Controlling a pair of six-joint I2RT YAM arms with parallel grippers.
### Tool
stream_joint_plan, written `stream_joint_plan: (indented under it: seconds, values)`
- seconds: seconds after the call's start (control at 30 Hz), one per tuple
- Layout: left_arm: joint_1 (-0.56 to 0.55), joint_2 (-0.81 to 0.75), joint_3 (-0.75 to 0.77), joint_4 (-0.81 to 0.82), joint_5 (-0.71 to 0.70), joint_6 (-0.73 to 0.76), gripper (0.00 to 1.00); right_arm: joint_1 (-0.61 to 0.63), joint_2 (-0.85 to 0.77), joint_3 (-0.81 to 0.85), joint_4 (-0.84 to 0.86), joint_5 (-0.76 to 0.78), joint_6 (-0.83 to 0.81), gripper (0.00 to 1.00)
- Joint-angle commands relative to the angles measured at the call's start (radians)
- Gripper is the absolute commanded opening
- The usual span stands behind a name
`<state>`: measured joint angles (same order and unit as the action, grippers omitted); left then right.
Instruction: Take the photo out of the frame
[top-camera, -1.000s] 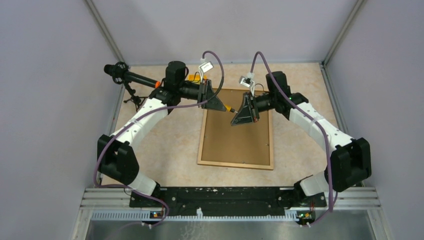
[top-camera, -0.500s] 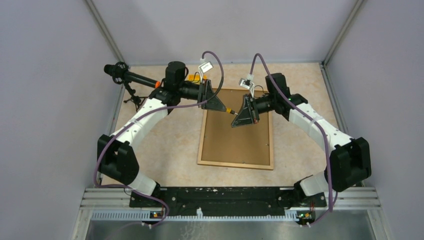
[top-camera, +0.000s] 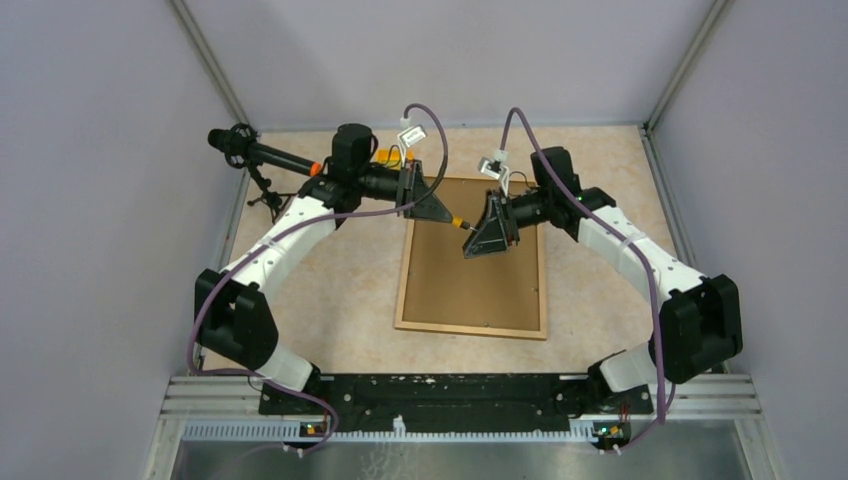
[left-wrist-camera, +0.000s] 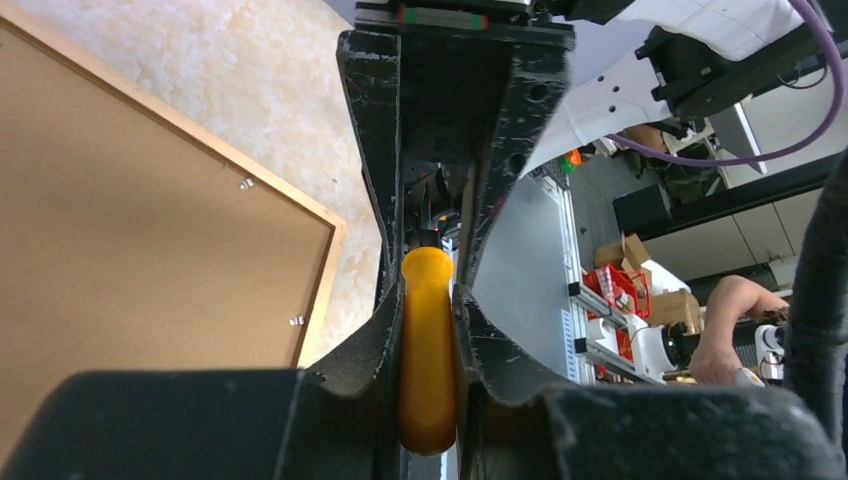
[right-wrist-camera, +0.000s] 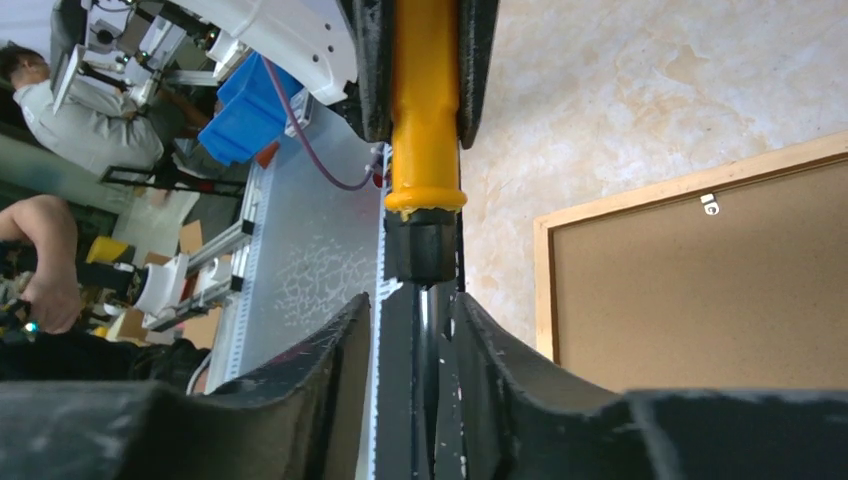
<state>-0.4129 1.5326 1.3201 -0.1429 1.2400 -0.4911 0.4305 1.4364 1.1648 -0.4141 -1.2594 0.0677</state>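
The frame (top-camera: 470, 285) lies face down on the table, its brown fibreboard back up; it also shows in the left wrist view (left-wrist-camera: 150, 230) and the right wrist view (right-wrist-camera: 700, 290). The photo is hidden under the backing. My left gripper (top-camera: 447, 213) hovers over the frame's far end, shut on the orange handle of a screwdriver (left-wrist-camera: 428, 370). My right gripper (top-camera: 470, 240) faces it tip to tip. Its fingers (right-wrist-camera: 330, 360) stand apart around the screwdriver's dark shaft (right-wrist-camera: 425, 300), below the black collar (right-wrist-camera: 420, 250).
Small metal clips (right-wrist-camera: 708, 203) sit along the frame's rim, also seen in the left wrist view (left-wrist-camera: 245, 183). A black telescope on a stand (top-camera: 240, 145) is at the back left. Grey walls close in the table on three sides.
My right gripper has crept slightly away from the left gripper, along the screwdriver's shaft. The left arm and the frame have not moved.
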Motion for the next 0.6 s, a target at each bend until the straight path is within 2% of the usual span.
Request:
stream_joint_plan:
  seconds: [0.0, 0.07, 0.17, 0.33, 0.43, 0.57]
  values:
    - [0.009, -0.018, 0.047, -0.157, -0.085, 0.210, 0.00, -0.049, 0.004, 0.039, -0.069, -0.020, -0.093, 0.49]
    - [0.010, -0.024, 0.077, -0.290, -0.163, 0.349, 0.00, -0.106, -0.002, 0.051, -0.105, -0.002, -0.117, 0.64]
    - [0.010, -0.042, 0.094, -0.449, -0.305, 0.533, 0.00, -0.183, -0.019, 0.065, -0.214, 0.127, -0.234, 0.73]
    - [-0.007, -0.064, 0.079, -0.558, -0.545, 0.736, 0.00, -0.194, -0.082, -0.011, -0.256, 0.390, -0.358, 0.78]
    - [-0.040, -0.063, 0.060, -0.614, -0.656, 0.843, 0.00, -0.192, -0.124, -0.074, -0.274, 0.444, -0.456, 0.79]
    - [-0.064, -0.061, 0.010, -0.630, -0.783, 0.874, 0.00, -0.119, -0.188, -0.180, -0.306, 0.495, -0.586, 0.80]
